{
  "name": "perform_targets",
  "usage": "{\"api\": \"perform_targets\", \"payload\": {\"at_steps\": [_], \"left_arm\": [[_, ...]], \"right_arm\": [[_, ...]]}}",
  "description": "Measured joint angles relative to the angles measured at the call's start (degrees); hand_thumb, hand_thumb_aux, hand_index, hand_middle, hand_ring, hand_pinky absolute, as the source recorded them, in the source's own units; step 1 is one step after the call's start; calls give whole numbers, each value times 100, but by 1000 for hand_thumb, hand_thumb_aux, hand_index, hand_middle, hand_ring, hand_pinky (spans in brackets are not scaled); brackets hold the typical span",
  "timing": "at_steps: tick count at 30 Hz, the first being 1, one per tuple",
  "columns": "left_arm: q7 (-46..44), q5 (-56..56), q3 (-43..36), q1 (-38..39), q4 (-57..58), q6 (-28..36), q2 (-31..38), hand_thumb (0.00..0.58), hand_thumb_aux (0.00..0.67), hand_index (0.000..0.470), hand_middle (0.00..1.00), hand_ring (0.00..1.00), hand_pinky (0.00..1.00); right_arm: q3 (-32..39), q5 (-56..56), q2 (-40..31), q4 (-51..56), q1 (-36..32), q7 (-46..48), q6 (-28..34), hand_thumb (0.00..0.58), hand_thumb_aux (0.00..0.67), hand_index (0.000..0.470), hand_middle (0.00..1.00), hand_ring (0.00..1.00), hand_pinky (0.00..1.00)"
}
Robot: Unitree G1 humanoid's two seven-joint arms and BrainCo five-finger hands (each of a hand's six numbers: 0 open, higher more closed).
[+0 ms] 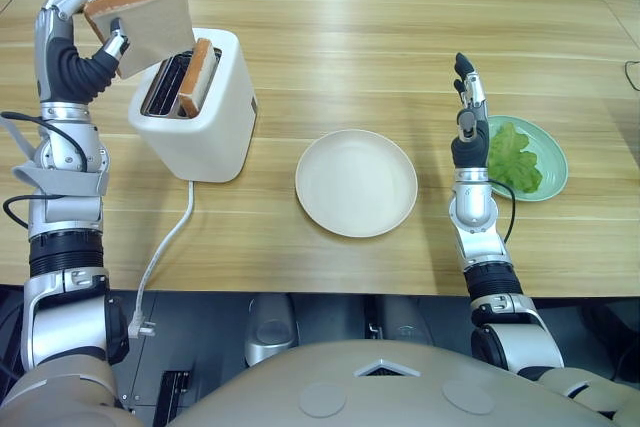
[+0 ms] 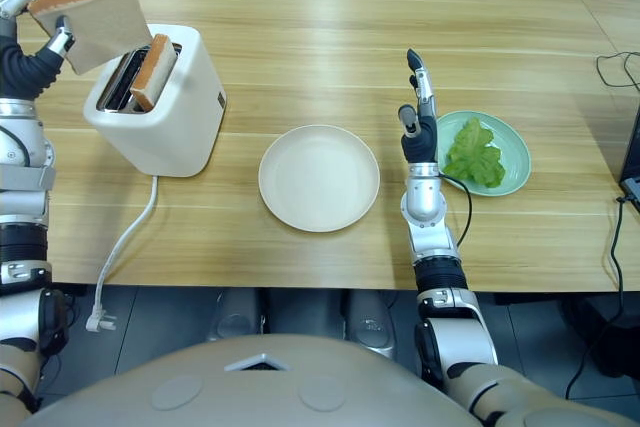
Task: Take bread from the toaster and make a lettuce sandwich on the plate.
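I work on a big wooden table [image 1: 400, 27]. The white toaster [image 1: 205, 137] is the biggest thing on it, and it could give me trouble. My left hand [image 1: 62, 22] hangs up high to the left of the toaster. If I swing my arm low, I may bump the toaster or catch the second slice [image 1: 197, 77] that sticks up out of a slot. The round cream plate [image 1: 356, 183] comes next. It sits in the middle of the table, well apart from my left hand, so the bread has a long ride to get there. I think that ride is the risky part. The slice of toast [image 1: 145, 22] is held only by its left edge, between my fingers and thumb, and it tilts. If my grip slips, it could fall on the toaster or the table and miss the plate.

Now where things are. My left hand is closed on the toast. The toast pokes out to the right of the hand, above the toaster and not touching it. My right hand [image 1: 468, 112] stands with its fingers straight up and holds nothing. It is between the cream plate and the small green dish [image 1: 563, 162], just beside the dish. The lettuce [image 1: 515, 157] lies in that dish, to the right of that hand.
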Motion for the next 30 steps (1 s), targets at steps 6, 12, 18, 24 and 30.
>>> {"api": "perform_targets", "payload": {"at_steps": [6, 12, 18, 24, 30], "left_arm": [[44, -157, 277, -250, -449, -6, 22, 580, 670, 460, 1000, 1000, 1000], [-231, -467, 375, -527, -984, 14, 16, 580, 670, 460, 1000, 1000, 1000], [-869, -1251, 225, -669, -1641, 200, -418, 580, 670, 460, 1000, 1000, 1000], [-2088, -2252, -749, -708, -2161, 768, -1346, 580, 670, 460, 1000, 1000, 1000], [-3152, -2467, -1718, -695, -1647, 1149, -2106, 580, 670, 460, 1000, 1000, 1000]], "right_arm": [[-45, 27, -139, -16, -37, -26, 1, 0, 0, 0, 0, 0, 0], [-307, 117, -399, -31, -40, -99, 9, 0, 0, 0, 0, 0, 0], [-481, -204, -1050, -247, 17, -145, 428, 0, 0, 0, 0, 0, 0], [-590, -1198, -2037, -218, 336, -689, 1227, 0, 0, 0, 0, 0, 0], [-530, -2227, -2941, 385, 479, -1508, 2217, 0, 0, 0, 0, 0, 0]]}}
